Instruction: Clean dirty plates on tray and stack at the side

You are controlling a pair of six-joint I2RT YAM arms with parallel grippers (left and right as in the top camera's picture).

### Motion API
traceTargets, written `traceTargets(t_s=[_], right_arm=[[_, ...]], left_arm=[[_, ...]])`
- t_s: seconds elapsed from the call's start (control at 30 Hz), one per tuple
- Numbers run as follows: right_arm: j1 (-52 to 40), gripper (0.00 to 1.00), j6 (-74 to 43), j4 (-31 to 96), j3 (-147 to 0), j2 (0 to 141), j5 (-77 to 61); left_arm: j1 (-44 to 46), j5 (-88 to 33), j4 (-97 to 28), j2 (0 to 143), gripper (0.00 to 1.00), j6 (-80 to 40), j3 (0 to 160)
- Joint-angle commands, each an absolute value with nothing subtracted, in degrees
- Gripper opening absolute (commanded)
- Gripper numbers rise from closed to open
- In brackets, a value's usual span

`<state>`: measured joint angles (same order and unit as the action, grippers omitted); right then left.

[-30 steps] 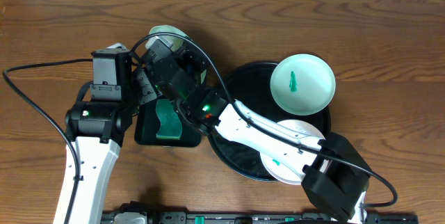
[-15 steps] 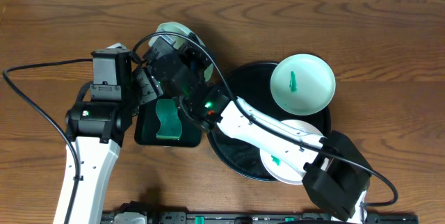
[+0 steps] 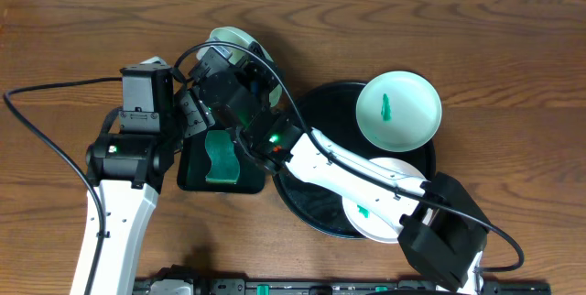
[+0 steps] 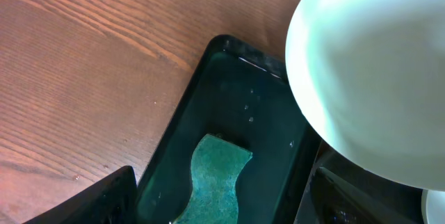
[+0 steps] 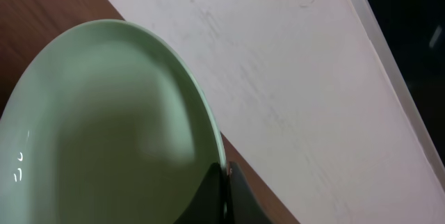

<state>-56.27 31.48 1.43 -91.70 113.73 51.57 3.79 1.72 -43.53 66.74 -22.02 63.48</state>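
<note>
My right gripper (image 3: 240, 64) (image 5: 224, 182) is shut on the rim of a pale mint-green plate (image 3: 227, 40) (image 5: 104, 126) and holds it tilted above the table, past the far end of the small green tray. The same plate (image 4: 375, 71) fills the upper right of the left wrist view. My left gripper (image 3: 194, 112) (image 4: 222, 213) is open over a green sponge (image 3: 220, 158) (image 4: 212, 182) and holds nothing. On the round black tray (image 3: 316, 208), a mint plate with a green smear (image 3: 398, 109) rests at the far rim. A white plate (image 3: 389, 213) lies at the near rim, partly under my right arm.
The sponge lies in a small rectangular dark green tray (image 3: 190, 171) (image 4: 215, 92), just left of the black tray. My two arms cross closely above it. Bare brown wooden tabletop (image 3: 73, 48) lies to the left and along the far side.
My right gripper has shifted slightly away from me with the mint plate. The left arm has stayed where it was, jaws still open.
</note>
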Motion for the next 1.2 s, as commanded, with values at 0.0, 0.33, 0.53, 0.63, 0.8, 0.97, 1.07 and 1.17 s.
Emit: traceTargets(t_s=[0.0, 0.33, 0.53, 0.63, 0.8, 0.97, 1.07, 1.17], right_arm=[[-55.86, 0.01, 31.31, 1.3, -92.99, 111.77, 52.47], [-55.57, 0.01, 28.73, 6.0, -92.99, 111.77, 52.49], [-55.35, 0.01, 24.64, 8.43, -92.99, 111.77, 52.56], [-54.72, 0.01, 17.63, 10.83, -92.99, 111.77, 52.51], [-52.12, 0.01, 6.22, 15.92, -92.99, 111.77, 51.94], [-49.67, 0.01, -2.02, 19.79, -92.99, 111.61, 48.14], [-47.86, 0.01, -7.07, 21.34, -92.99, 110.8, 39.16], [-46.26, 0.01, -11.49, 22.5, -92.99, 109.75, 33.74]], left_arm=[[3.51, 2.2, -43.68, 66.98, 0.8, -21.45, 64.36], [3.51, 2.2, -43.68, 66.98, 0.8, -21.45, 64.36], [3.51, 2.2, -43.68, 66.98, 0.8, -21.45, 64.36], [3.51, 2.2, -43.68, 66.98, 0.8, -21.45, 64.36], [3.51, 2.2, -43.68, 66.98, 0.8, -21.45, 64.36], [3.51, 2.2, -43.68, 66.98, 0.8, -21.45, 64.36], [3.51, 2.2, -43.68, 66.98, 0.8, -21.45, 64.36], [3.51, 2.2, -43.7, 66.98, 0.8, -21.45, 64.36]])
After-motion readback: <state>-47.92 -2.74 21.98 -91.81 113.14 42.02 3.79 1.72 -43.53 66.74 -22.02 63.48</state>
